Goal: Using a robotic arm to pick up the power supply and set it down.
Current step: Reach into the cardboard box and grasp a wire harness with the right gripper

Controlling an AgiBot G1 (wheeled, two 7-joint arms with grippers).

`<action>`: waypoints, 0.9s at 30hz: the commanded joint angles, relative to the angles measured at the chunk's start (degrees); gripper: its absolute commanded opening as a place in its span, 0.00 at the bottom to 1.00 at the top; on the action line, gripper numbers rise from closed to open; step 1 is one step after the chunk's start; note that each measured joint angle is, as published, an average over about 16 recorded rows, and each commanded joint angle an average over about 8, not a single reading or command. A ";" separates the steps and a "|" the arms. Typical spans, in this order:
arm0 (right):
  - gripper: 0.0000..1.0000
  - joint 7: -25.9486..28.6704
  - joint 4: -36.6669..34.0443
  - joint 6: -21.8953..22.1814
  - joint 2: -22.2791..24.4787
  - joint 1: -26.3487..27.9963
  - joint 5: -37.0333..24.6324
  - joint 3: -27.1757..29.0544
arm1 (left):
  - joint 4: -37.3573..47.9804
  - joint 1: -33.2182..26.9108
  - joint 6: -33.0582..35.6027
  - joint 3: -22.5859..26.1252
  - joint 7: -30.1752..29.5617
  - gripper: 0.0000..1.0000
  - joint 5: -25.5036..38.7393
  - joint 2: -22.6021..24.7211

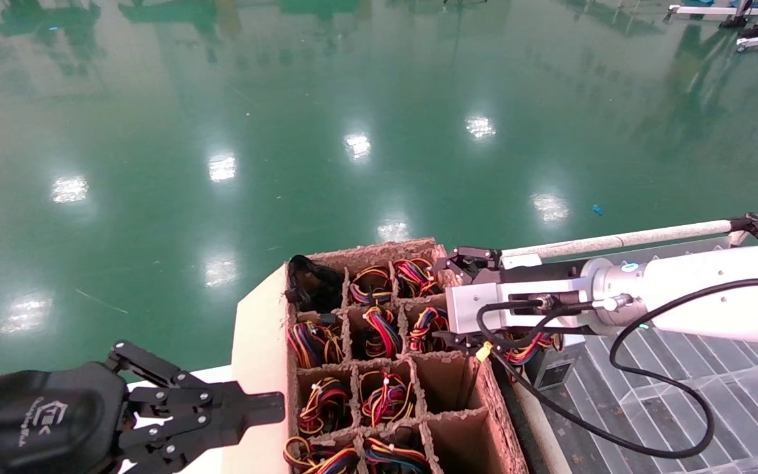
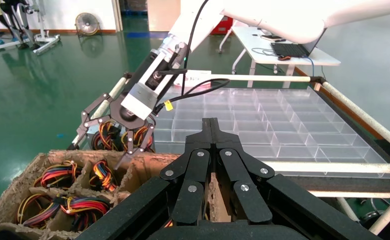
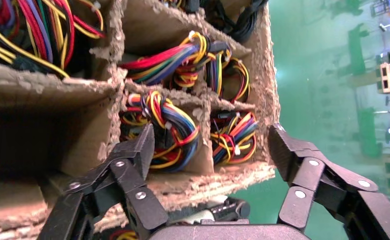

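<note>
Right arm over the divided carton; no unit gripped yet.

Nearest, the left gripper (image 1: pixel 247 408) sits parked beside the carton's near-left edge, fingers together. Beyond it, the cardboard carton (image 1: pixel 264 342) holds power supplies in cells, showing only as wire bundles (grey cases hidden). At the far-right corner the right gripper (image 3: pixel 210 150) hovers, fingers spread wide, straddling one power supply (image 3: pixel 233 137). Risk: a finger snags the ragged divider (image 3: pixel 203 107) or grips loose wires only, letting the unit slip.
</note>
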 commanded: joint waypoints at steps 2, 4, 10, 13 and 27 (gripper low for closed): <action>0.00 0.60 0.20 0.05 -0.03 -0.06 -1.05 -0.49 | 0.00 0.00 0.00 0.00 0.00 0.00 0.00 0.00; 0.00 0.95 0.14 0.07 -0.30 -0.13 -1.74 -0.90 | 0.00 0.00 0.00 0.01 0.00 0.00 0.00 0.00; 0.00 2.16 0.09 0.32 -1.33 -0.24 -3.58 -1.94 | 0.00 0.00 0.00 0.01 0.01 0.00 -0.01 0.00; 0.00 2.75 0.35 0.32 -1.63 -0.29 -4.10 -2.24 | 0.00 0.00 -0.01 0.01 0.01 0.00 -0.01 -0.01; 0.00 4.83 2.42 -0.26 -0.37 -0.56 -4.72 -2.28 | 0.00 -0.01 -0.01 0.03 0.01 0.16 -0.02 -0.01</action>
